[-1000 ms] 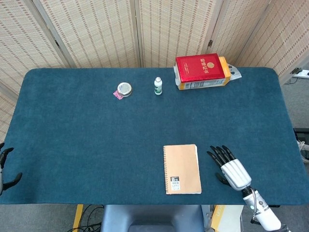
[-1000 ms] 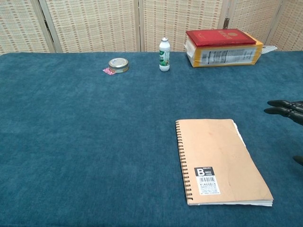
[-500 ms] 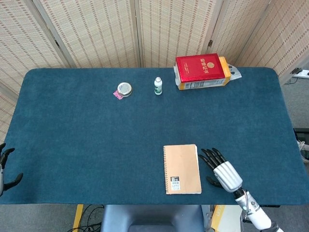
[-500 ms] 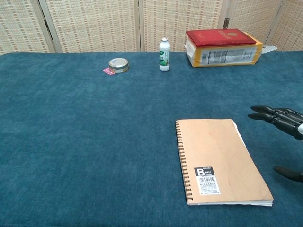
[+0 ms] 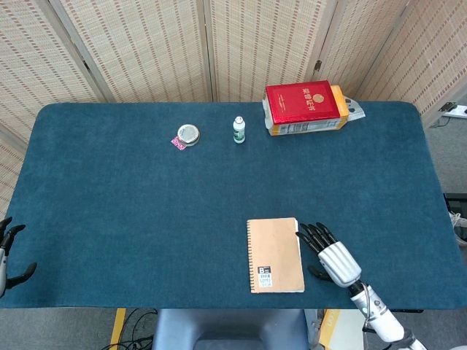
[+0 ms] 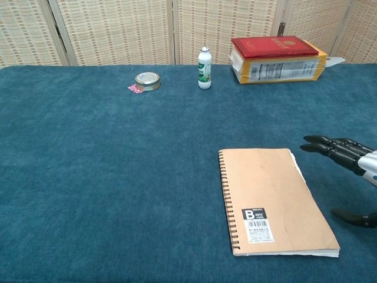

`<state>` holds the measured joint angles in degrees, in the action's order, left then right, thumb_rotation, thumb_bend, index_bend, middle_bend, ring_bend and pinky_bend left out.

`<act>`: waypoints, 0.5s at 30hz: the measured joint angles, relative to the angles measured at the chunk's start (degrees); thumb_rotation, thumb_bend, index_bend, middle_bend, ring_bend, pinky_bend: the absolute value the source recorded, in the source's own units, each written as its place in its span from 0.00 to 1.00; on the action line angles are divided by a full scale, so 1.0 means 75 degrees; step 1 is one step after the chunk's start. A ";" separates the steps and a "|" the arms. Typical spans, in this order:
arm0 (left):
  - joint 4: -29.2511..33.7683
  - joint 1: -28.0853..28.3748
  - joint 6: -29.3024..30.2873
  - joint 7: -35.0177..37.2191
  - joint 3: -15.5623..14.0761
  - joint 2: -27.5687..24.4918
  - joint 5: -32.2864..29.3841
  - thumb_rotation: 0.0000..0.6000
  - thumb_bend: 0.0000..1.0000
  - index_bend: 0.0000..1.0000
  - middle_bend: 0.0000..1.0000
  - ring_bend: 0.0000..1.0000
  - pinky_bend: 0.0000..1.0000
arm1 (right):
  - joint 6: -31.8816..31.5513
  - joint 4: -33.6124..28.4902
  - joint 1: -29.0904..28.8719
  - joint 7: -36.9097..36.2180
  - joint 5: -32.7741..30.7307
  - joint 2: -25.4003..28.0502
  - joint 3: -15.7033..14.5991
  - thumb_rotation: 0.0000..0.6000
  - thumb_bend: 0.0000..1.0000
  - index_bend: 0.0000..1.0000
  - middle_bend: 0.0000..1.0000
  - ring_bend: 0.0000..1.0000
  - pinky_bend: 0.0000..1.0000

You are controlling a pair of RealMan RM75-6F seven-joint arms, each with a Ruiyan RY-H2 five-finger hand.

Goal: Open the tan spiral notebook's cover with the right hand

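1. the tan spiral notebook lies flat and closed at the near edge of the blue-covered worktop, spiral binding on its left side, barcode label at the near end of the cover.
2. the right hand sits just beside the notebook's right edge, palm down; its fingers are released, spread and extended, grasping nothing. the thumb is set apart nearer the worktop's front edge.
3. whether the fingertips touch the notebook's edge cannot be told.
4. the left hand shows only partly at the far left edge of the head view, off the worktop; its fingers are apart and hold nothing.
5. along the far side of the worktop stand a round tin with a pink tag, a small white bottle and a red book lying on a yellow box.
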<state>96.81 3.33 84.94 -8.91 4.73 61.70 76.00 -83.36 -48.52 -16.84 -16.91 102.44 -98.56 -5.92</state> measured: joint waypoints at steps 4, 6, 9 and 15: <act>0.0001 -0.0011 0.0009 0.0034 0.0012 -0.0013 -0.0011 1.00 0.24 0.21 0.10 0.04 0.17 | 0.0039 0.0060 -0.0066 -0.0012 -0.0051 -0.0074 0.0033 1.00 0.33 0.00 0.00 0.00 0.00; 0.0010 -0.0022 0.0026 0.0058 0.0011 -0.0021 0.0007 1.00 0.24 0.21 0.10 0.04 0.18 | 0.0083 0.0079 -0.0089 -0.0022 -0.0078 -0.0100 0.0034 1.00 0.33 0.00 0.00 0.00 0.00; 0.0022 -0.0042 0.0060 0.0057 0.0012 -0.0031 0.0012 1.00 0.24 0.21 0.10 0.04 0.17 | 0.0131 0.0123 -0.0128 -0.0030 -0.0114 -0.0153 0.0035 1.00 0.33 0.00 0.00 0.00 0.00; 0.0040 -0.0045 0.0035 0.0018 0.0053 -0.0039 -0.0104 1.00 0.24 0.21 0.10 0.04 0.17 | 0.0126 0.0109 -0.0223 -0.0016 -0.0170 -0.0202 0.0096 1.00 0.33 0.00 0.00 0.00 0.00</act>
<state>97.10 2.99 85.20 -8.77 5.13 61.41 75.22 -82.41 -47.70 -18.51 -17.03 101.16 -100.08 -5.20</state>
